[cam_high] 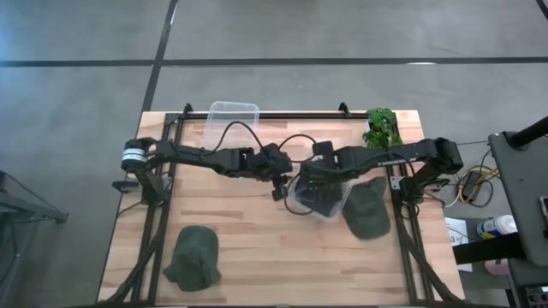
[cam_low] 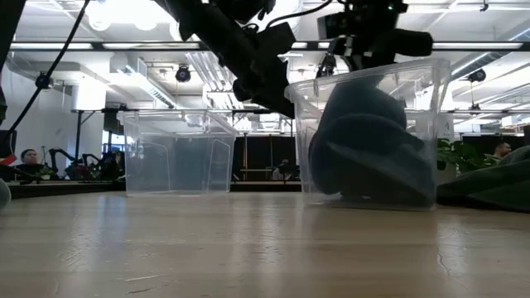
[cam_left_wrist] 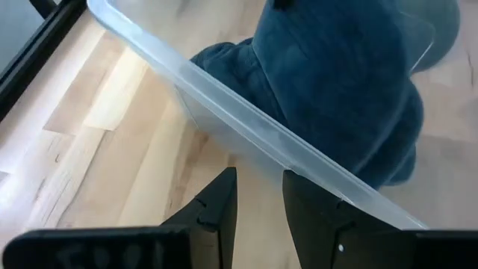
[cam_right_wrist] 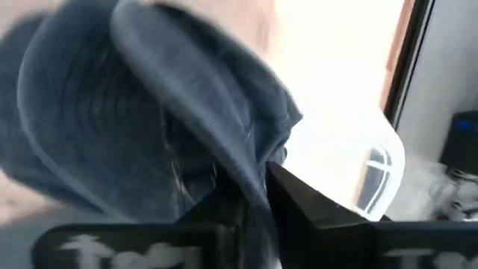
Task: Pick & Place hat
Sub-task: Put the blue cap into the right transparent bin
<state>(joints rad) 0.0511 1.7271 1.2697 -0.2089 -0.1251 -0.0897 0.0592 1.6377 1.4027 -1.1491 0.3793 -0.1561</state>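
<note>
A dark blue hat [cam_high: 324,198] sits inside a clear plastic bin [cam_low: 422,124] at the table's middle. Its lower part rests on the bin's floor [cam_low: 364,194]. My right gripper [cam_high: 310,181] is above the bin's open top, shut on the hat [cam_right_wrist: 112,112]. My left gripper [cam_high: 278,186] is narrowly open at the bin's left rim [cam_left_wrist: 224,112], which runs just past its fingertips [cam_left_wrist: 259,198]. I cannot tell whether it touches the rim. A green hat [cam_high: 368,207] lies against the bin's right side, and another green hat [cam_high: 193,257] lies near the front left. My right gripper pinches a folded part of the blue hat's brim [cam_right_wrist: 250,161] between its two fingers, coming from above and pointing down into the bin. The hat hangs below the fingers, crumpled, with its lower part on the bin's floor.
A second clear bin [cam_high: 233,115] stands at the far edge, also seen in the low view [cam_low: 174,153]. A potted plant [cam_high: 383,128] stands at the far right corner. Bare wood lies along the near edge between the two green hats. People sit in the room beyond.
</note>
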